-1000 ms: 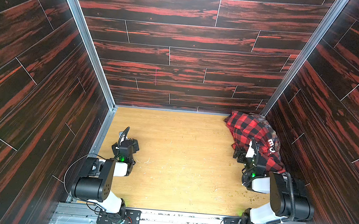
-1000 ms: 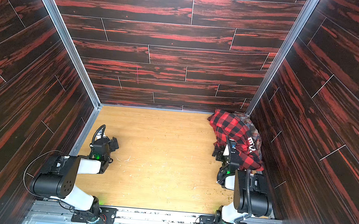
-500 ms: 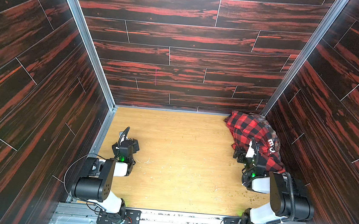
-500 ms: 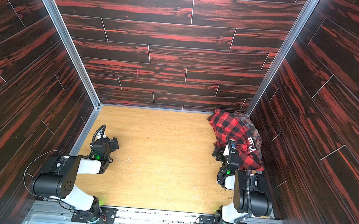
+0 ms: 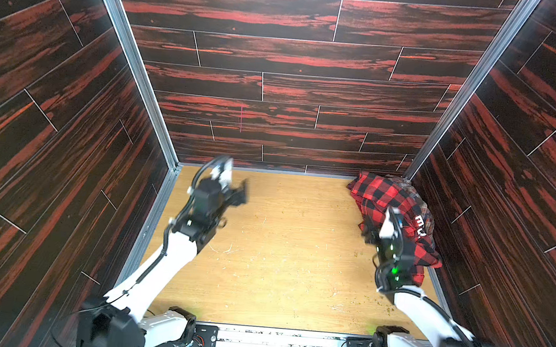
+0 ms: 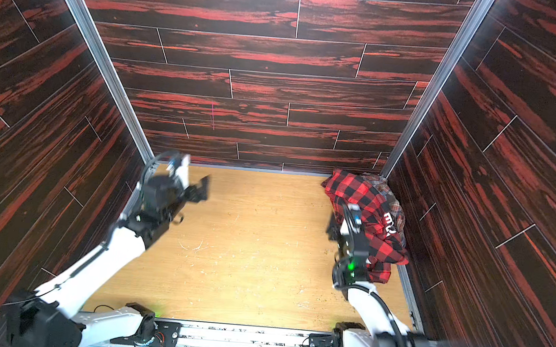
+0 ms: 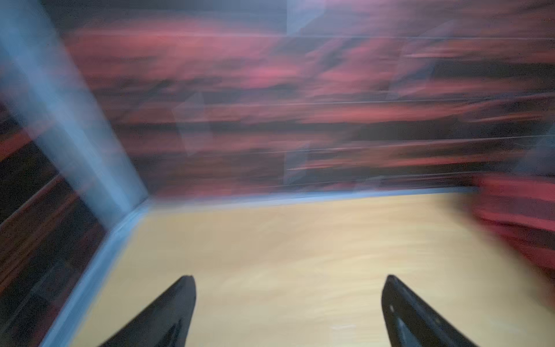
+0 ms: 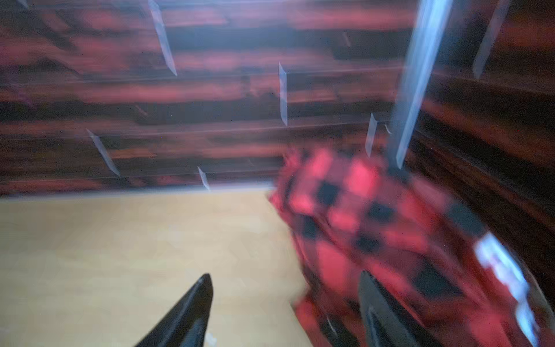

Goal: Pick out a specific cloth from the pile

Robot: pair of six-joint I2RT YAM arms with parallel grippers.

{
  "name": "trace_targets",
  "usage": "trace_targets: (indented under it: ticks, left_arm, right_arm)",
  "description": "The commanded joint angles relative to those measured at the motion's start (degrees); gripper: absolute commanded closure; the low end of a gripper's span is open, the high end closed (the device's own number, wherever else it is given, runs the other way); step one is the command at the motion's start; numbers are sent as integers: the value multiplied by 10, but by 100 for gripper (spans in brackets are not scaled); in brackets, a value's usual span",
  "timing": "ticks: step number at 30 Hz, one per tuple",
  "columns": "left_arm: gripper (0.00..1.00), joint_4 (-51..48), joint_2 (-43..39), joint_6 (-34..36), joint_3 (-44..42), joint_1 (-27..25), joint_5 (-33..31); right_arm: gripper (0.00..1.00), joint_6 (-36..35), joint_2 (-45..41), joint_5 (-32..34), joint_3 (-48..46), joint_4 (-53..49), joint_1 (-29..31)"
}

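My two arms reach into a box with dark, red-streaked walls (image 5: 294,86) and a pale wooden floor (image 5: 280,250). My left claw (image 7: 289,278) hangs over bare floor on the left side, its two black fingers spread wide with nothing between them. My right claw (image 8: 286,275) is at the near edge of the pile (image 5: 427,252), fingers also apart and gripping nothing. One finger shows against the red-and-black checked shirt (image 5: 379,193) and the other over the floor; whether either touches fabric I cannot tell. The pile sits in the far right corner, against the right wall. A dark piece with white letters (image 6: 389,222) and a faded plaid piece (image 6: 395,205) lie on its wall side. I cannot pick out the plain dark-red cloth in the heap. Both wrist views are smeared with blur.
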Motion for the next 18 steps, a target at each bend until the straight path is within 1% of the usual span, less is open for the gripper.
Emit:
trace_targets:
  ticks: [1,2,3,5,6,8,10,12,15,16,18]
  left_arm:
    - [1,-291,58,70,119,-13,126]
    - [1,-298,65,78,135,-13,139]
    - [1,-283,67,80,132,-13,142]
    - [1,-207,59,66,99,-14,154]
    - [1,-172,52,61,75,-15,164]
    - [1,-61,31,52,-5,-17,180]
    - [1,44,12,32,-74,-18,169]
    - [1,69,-1,6,-90,-19,170]
    - [1,73,-11,1,-101,-19,138]
    - [1,57,-11,6,-98,-19,122]
    - [1,28,-10,13,-89,-19,106]
  right_arm:
    - [22,5,42,-1,107,-291,7]
    - [23,1,84,-7,153,-347,7]
    - [26,-4,121,-10,194,-394,9]
    - [36,-23,216,17,280,-473,21]
    - [39,-34,255,40,311,-493,29]
    - [42,-52,340,99,384,-531,46]
    - [45,-67,405,119,447,-546,52]
    - [46,-87,464,131,512,-566,59]
    - [49,-134,569,194,617,-596,68]
    - [52,-149,605,215,656,-609,67]
    - [59,-173,663,237,718,-636,67]
